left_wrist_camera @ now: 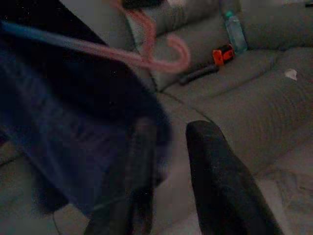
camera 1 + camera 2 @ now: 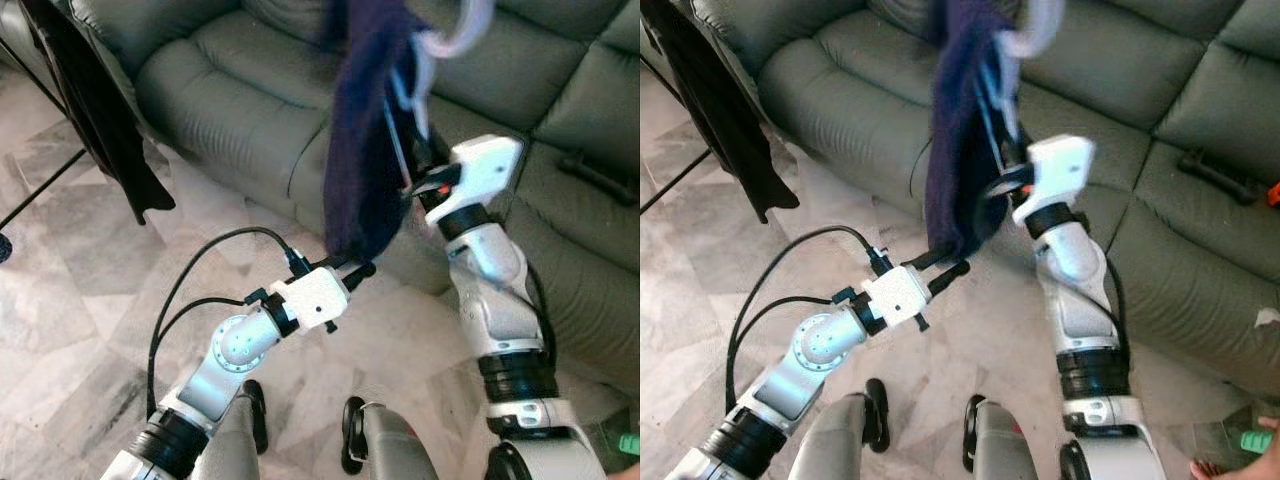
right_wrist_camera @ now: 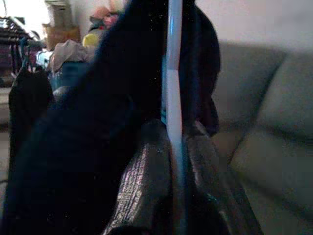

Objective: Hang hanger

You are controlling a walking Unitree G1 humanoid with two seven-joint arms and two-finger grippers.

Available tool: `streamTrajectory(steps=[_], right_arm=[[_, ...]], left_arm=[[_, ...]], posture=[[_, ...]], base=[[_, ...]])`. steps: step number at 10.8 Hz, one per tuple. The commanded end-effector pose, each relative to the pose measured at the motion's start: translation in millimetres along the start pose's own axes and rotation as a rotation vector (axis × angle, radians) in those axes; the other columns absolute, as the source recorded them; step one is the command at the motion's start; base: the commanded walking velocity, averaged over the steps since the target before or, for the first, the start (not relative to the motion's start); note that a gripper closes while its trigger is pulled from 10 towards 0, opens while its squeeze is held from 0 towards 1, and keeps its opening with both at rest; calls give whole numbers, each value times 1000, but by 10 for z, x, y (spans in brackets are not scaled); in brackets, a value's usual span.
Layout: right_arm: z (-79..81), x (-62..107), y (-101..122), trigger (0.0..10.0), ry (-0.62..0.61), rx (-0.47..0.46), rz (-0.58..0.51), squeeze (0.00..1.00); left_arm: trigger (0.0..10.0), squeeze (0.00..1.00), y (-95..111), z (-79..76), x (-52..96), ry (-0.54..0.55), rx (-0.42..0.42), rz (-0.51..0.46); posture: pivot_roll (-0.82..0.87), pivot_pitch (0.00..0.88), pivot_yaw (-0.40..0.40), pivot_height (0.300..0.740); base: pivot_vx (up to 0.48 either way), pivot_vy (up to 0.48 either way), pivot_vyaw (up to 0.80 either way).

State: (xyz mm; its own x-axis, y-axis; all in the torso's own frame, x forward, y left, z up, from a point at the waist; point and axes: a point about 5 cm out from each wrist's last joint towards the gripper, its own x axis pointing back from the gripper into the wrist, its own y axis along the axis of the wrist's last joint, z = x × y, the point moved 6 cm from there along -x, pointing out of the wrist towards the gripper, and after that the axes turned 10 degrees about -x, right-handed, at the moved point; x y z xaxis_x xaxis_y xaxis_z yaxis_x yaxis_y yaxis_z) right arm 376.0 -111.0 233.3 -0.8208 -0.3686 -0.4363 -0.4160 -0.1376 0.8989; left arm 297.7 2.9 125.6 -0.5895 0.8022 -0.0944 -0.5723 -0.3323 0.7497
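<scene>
Right gripper (image 2: 418, 165) was raised in front of the robot, its two long black fingers (image 3: 146, 186) pressed together on the pale, thin plastic hanger (image 3: 173, 98), whose bar ran straight up between them; the hanger's pink curved hook (image 2: 455, 35) arched above and beyond that gripper, and a dark navy cloth garment (image 2: 365, 130) draped from the hanger, hanging down on the gripper's left side and falling below it; behind the garment and the gripper lay the grey-green padded leather sofa (image 2: 240, 90), its seat cushions stretching away to the gripper's right. Left gripper (image 2: 352, 267) reached forward lower down, below and to the left of the right one, its fingers (image 1: 220, 181) set apart with a clear gap, the lower hem of the navy garment just beside their tips, whether touching I cannot tell; black cables (image 2: 200, 270) looped over the left arm's wrist. Well to the left of the left gripper a black garment (image 2: 100, 110) hung from a thin dark stand; under both arms spread the pale marbled tile floor (image 2: 80, 300). Far beyond the left gripper, on the sofa seat, lay a small orange and black object (image 1: 222, 54) and a clear plastic bottle (image 1: 234, 29).
</scene>
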Motion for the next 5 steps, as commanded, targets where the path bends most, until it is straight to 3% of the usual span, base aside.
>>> streamTrajectory(steps=[1, 3, 5], right_arm=[[80, -12, 211, 10000, 29, 46, -87, 0], [75, 52, 131, 10000, 14, 74, -71, 0], [80, 179, -53, 10000, 39, 143, -5, 0]], left_arm=[[10000, 1000, -10, -61, 0, -25, 10, -2], [10000, 1000, -31, -72, 75, -30, 62, -5], [10000, 1000, -180, -31, 214, -3, 34, 59]], posture=[[-3, 221, -53, 740], [0, 223, -50, 740], [0, 223, -49, 740]], base=[[0, 0, 0], [0, 0, 0], [0, 0, 0]])
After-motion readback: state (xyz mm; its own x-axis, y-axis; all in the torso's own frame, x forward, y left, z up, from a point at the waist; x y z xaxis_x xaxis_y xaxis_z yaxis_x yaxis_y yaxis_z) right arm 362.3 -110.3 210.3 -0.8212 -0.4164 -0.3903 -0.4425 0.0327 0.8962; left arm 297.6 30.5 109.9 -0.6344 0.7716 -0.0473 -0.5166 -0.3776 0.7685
